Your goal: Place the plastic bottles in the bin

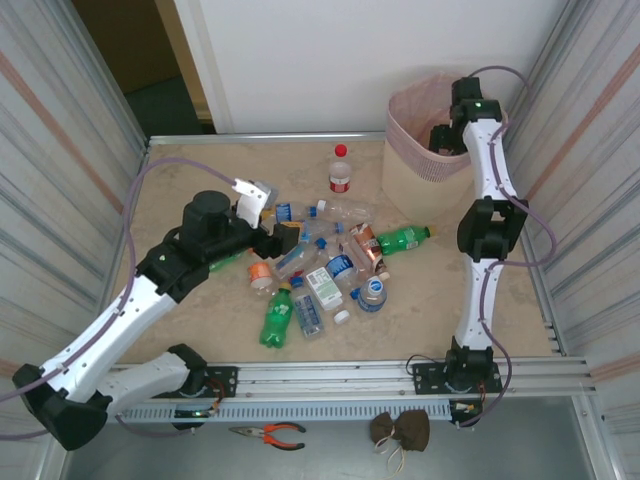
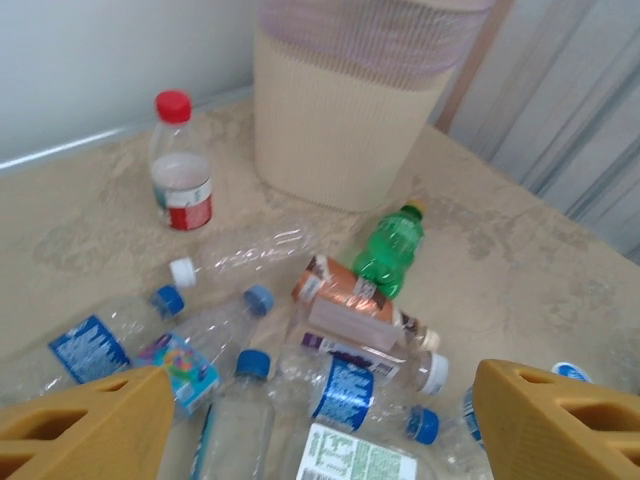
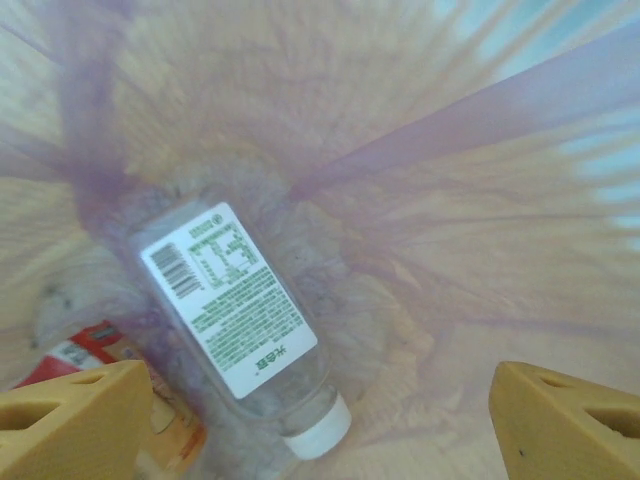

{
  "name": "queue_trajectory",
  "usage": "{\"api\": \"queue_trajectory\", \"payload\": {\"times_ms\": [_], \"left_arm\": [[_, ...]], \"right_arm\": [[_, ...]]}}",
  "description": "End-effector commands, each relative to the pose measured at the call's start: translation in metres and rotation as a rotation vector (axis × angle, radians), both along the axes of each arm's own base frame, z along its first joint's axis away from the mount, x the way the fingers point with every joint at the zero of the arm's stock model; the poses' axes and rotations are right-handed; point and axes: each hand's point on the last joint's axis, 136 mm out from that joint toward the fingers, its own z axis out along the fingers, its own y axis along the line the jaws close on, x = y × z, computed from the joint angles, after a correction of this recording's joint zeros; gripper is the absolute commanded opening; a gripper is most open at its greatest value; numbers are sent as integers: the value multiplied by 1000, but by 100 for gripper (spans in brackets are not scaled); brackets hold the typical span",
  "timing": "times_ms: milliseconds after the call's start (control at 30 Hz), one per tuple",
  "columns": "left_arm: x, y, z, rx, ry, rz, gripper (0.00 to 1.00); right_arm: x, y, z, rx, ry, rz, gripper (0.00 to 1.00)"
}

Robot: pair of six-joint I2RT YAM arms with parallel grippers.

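Several plastic bottles [image 1: 325, 270] lie in a heap mid-table, among them a green one [image 1: 277, 318] and another green one [image 1: 403, 239]. A red-capped bottle [image 1: 340, 170] stands upright behind the heap. My left gripper [image 1: 288, 236] hovers open over the heap's left side. In the left wrist view its jaws [image 2: 320, 420] are spread above a clear blue-labelled bottle [image 2: 350, 385], holding nothing. My right gripper [image 1: 447, 135] hangs open inside the beige bin [image 1: 425, 175]. Below its jaws [image 3: 320, 430], a clear white-capped bottle [image 3: 240, 310] lies on the pink liner [image 3: 420, 200] beside a red-labelled bottle [image 3: 85, 352].
The bin [image 2: 350, 120] stands at the back right. Corrugated walls [image 1: 60, 150] close in both sides. Pliers [image 1: 268, 432] and a brown pouch [image 1: 400, 430] lie on the front ledge below the rail [image 1: 350, 378]. Bare tabletop [image 1: 440, 300] lies right of the heap.
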Motion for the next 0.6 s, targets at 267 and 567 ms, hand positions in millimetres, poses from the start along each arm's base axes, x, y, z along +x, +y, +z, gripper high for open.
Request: {"api": "queue_trajectory", "payload": {"times_ms": [267,567], "left_arm": [[43,95,-74,-75,435,539,79],[39,166,-133,-351,887,1166,76]], "right_arm": [[-43,21,105,61,-178,19,86],[-72,45,145,73,-257,62,86]]}}
